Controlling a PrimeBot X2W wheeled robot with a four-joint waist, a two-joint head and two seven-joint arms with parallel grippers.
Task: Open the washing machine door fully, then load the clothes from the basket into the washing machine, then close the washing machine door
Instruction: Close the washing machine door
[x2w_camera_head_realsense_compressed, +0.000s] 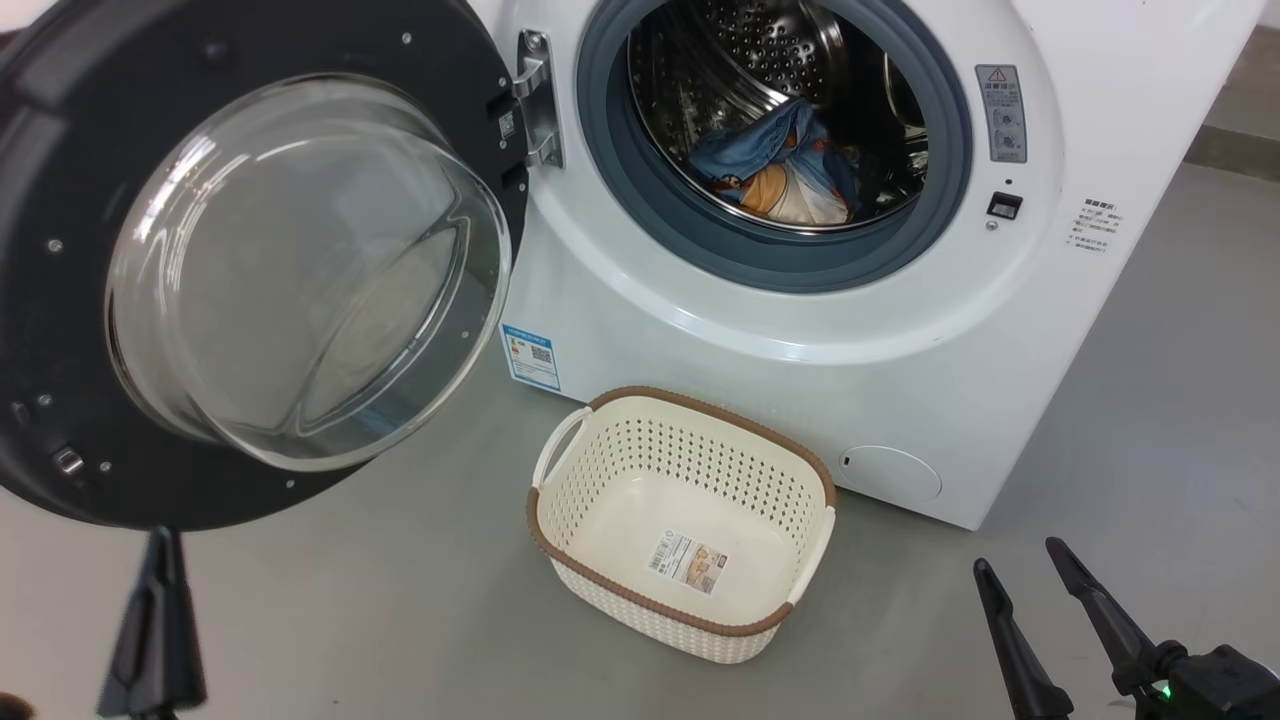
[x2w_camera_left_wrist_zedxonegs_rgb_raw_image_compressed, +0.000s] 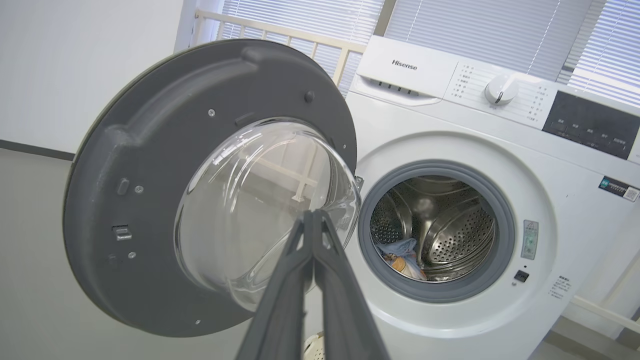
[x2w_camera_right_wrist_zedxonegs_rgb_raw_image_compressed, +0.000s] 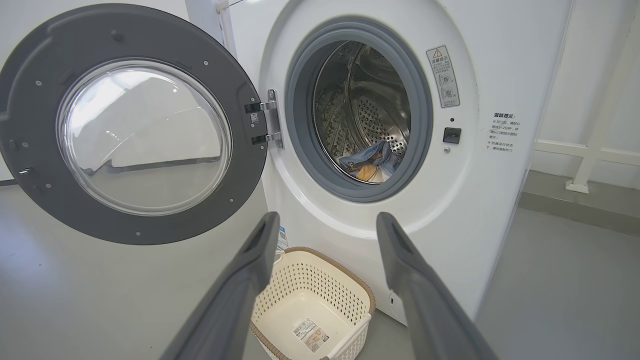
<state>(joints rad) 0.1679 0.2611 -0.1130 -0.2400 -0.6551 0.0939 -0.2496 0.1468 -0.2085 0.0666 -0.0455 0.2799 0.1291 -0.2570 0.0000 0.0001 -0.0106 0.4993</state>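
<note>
Door: washing machine door hangs open left, just beyond my left hand.
Left: pinched closed, empty.
Right: my right hand spread wide, empty.

We are seeing the large round door with its glossy black rim and bulging glass window running off the head view's left and top edges, while the dark two-fingered left gripper beneath it is showing blurred and cut by the bottom edge. The small label sticker on the bottom of the cream-white perforated plastic basket is coming out too small for us to read.
</note>
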